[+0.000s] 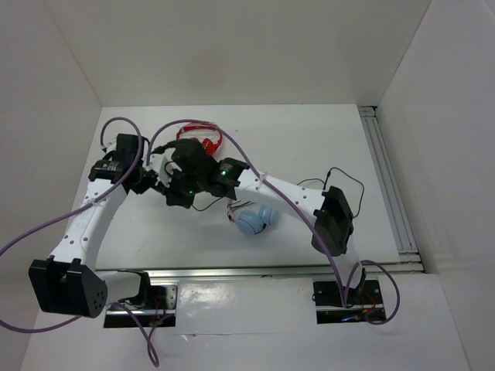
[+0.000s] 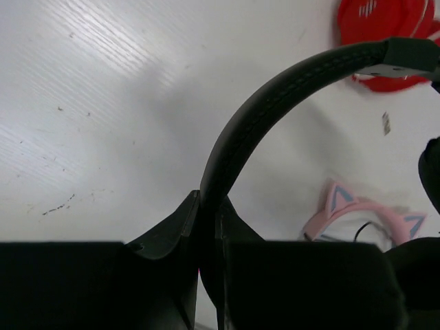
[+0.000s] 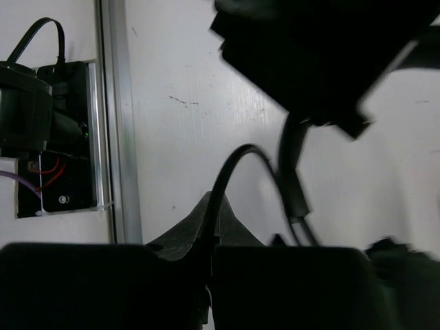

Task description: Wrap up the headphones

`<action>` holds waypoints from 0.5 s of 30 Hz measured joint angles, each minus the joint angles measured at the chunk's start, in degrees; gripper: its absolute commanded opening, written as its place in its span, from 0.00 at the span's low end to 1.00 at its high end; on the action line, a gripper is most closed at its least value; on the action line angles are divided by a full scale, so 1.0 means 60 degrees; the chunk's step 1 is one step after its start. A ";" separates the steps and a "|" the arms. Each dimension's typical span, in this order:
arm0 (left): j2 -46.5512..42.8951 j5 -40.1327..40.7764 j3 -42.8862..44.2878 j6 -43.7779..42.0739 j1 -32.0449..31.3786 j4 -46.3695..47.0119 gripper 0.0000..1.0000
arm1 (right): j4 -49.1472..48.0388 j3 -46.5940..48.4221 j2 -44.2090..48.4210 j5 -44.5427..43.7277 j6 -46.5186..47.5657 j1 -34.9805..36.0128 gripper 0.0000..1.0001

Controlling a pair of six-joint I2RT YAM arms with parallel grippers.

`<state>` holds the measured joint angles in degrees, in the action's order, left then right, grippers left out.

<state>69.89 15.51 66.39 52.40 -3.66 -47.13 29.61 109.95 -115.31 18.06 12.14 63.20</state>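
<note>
The black headphones (image 1: 188,164) hang between my two grippers over the left middle of the table. My left gripper (image 2: 210,206) is shut on their padded headband (image 2: 275,103), which arches up and to the right in the left wrist view. My right gripper (image 3: 212,206) is shut on their thin black cable (image 3: 230,168), which loops up from the fingertips. My blurred black left gripper fills the top of the right wrist view. In the top view the left gripper (image 1: 151,182) and right gripper (image 1: 179,192) are close together, largely hidden by the headset.
Red headphones (image 1: 203,137) lie just behind the grippers and show in the left wrist view (image 2: 385,27). Pink-and-blue cat-ear headphones (image 1: 255,220) lie in front of the right forearm. A metal rail (image 1: 390,185) runs along the table's right side. White walls enclose the table.
</note>
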 measured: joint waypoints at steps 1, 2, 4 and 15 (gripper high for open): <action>0.0000 -0.0098 -0.0157 -0.0182 -0.0175 0.0062 0.00 | 0.0015 -0.0011 0.0073 0.0146 0.0025 -0.0149 0.00; 0.0000 -0.0178 -0.0262 -0.0299 -0.0375 0.0087 0.00 | 0.0015 -0.0051 0.0146 0.0284 0.0040 -0.0299 0.00; 0.0000 -0.0229 -0.0361 -0.0619 -0.0838 0.0131 0.00 | 0.0040 -0.0153 0.0346 0.0521 0.0066 -0.0550 0.00; -0.0135 0.0495 -0.0168 -0.1971 -0.2375 0.0368 0.00 | 0.1840 -0.0273 0.1402 0.0940 0.0474 -0.1064 0.00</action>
<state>69.08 18.48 65.39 40.58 -17.91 -44.93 40.64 108.31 -106.89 23.70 14.98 56.82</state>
